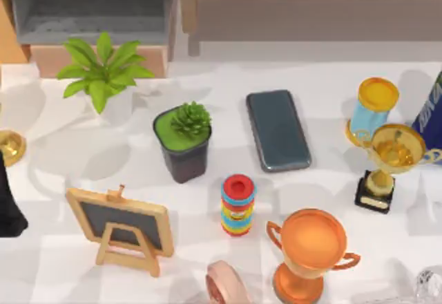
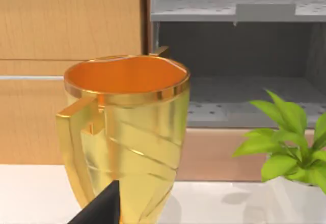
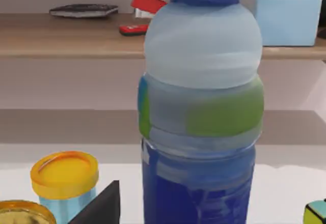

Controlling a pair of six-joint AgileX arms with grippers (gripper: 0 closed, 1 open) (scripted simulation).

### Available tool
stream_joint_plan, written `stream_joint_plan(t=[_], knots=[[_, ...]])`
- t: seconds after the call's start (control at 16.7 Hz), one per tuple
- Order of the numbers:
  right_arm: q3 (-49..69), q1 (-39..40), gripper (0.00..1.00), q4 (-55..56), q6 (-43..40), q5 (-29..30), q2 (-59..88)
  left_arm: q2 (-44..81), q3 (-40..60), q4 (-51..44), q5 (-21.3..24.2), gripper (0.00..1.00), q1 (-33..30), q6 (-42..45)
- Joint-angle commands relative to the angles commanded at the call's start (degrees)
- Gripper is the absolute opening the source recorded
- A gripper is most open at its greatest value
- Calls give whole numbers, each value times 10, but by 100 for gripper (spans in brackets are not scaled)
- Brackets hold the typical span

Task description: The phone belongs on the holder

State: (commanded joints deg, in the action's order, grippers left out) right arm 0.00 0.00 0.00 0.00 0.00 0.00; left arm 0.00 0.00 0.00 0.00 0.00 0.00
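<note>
The white table (image 1: 62, 159) carries a crowd of objects. The phone (image 1: 277, 129) lies flat near the middle of the table, toward the back, its long side running front to back, just right of the dark pot with a small succulent (image 1: 184, 140) and well apart from both edges where the arms sit. The left arm (image 1: 8, 204) shows as a dark shape at the table's left edge, far from the phone; the right arm (image 1: 431, 114) is at the right edge, beyond the gold trophy (image 1: 391, 159) and the yellow-lidded jar (image 1: 373, 108). I cannot tell how far either gripper is opened, nor whether either holds anything.

Left of the pot stands a leafy green plant (image 1: 102, 69); in front, the wood-framed chalkboard easel (image 1: 121, 226), a stack of coloured rings (image 1: 237, 205) and an orange trophy (image 1: 309, 251). The right wrist view looks close onto a blue-capped bottle (image 3: 201, 112); the left wrist view onto a gold cup (image 2: 125, 132).
</note>
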Motion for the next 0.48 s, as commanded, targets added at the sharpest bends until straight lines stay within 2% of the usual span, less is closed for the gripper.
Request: stream_joint_plan(t=[0.24,0.48], knots=[[15,3,100,-15,4,3,12,0,0,0,0,100,0,0],[118,28,100,-108,27,20,103,0,0,0,0,100,0,0]])
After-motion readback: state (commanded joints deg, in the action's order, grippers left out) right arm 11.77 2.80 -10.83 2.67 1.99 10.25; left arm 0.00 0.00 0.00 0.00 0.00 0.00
